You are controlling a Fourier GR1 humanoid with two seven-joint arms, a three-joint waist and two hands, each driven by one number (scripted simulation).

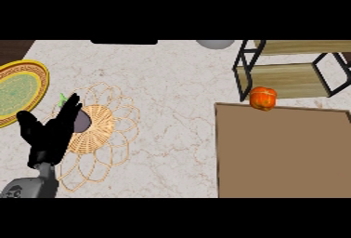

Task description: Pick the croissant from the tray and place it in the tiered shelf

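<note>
A brown tray [281, 153] fills the lower right of the counter. An orange, rounded, pepper-like object [263, 98] sits at the tray's far edge, just in front of the tiered shelf [295, 74], which has a black frame and wooden boards at the upper right. I see nothing shaped like a croissant. My left hand [48, 135] is at the left, open with fingers up, over the edge of a wicker basket [103, 128]. My right hand is out of view.
A dark rounded item [83, 122] with a green tip lies in the wicker basket, partly behind my left hand. A yellow-rimmed green plate [17, 90] is at the far left. A grey round object [216, 44] sits at the back edge.
</note>
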